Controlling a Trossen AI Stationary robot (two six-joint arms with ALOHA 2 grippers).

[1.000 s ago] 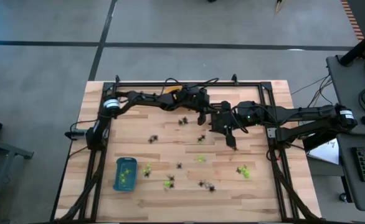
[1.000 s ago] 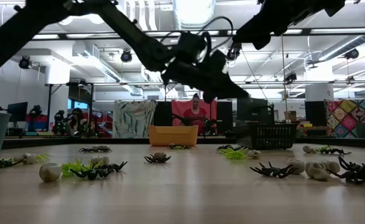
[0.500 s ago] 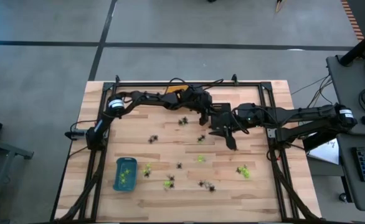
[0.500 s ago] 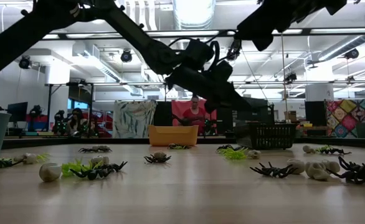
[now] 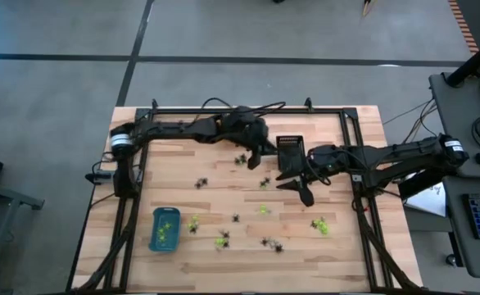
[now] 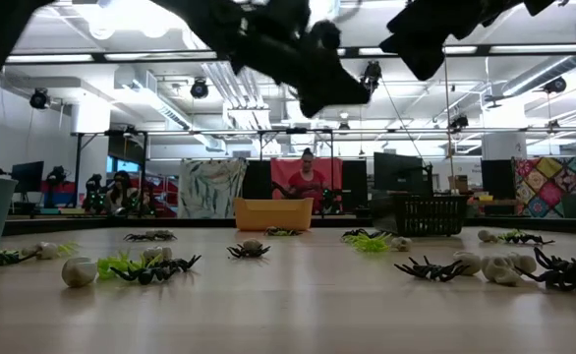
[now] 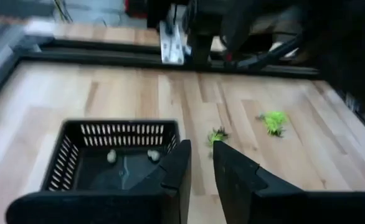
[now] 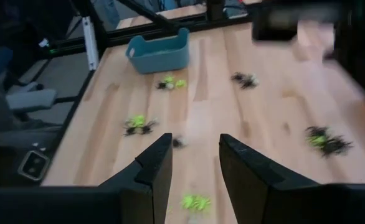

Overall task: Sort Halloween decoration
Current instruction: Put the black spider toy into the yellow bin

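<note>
Small lime-green, black spider-like and whitish trinkets lie scattered on the wooden table, such as a black spider, a green one and a whitish one. Two whitish trinkets rest on the floor of the black tray. My left gripper hangs above the table just left of that tray, its fingers a narrow gap apart and empty. My right gripper hovers near the tray's near right corner, open and empty.
A blue tray holding green trinkets stands near the table's near left corner. An orange tray sits at the far edge, and the left arm hides it from above. A black frame rims the table. A person shows in the room beyond.
My left gripper has risen from above the black tray and drawn back a little toward the table's left, its arm swinging at the shoulder. My right gripper has shifted a little toward the near edge, uncovering the black tray. No trinket on the table has moved.
</note>
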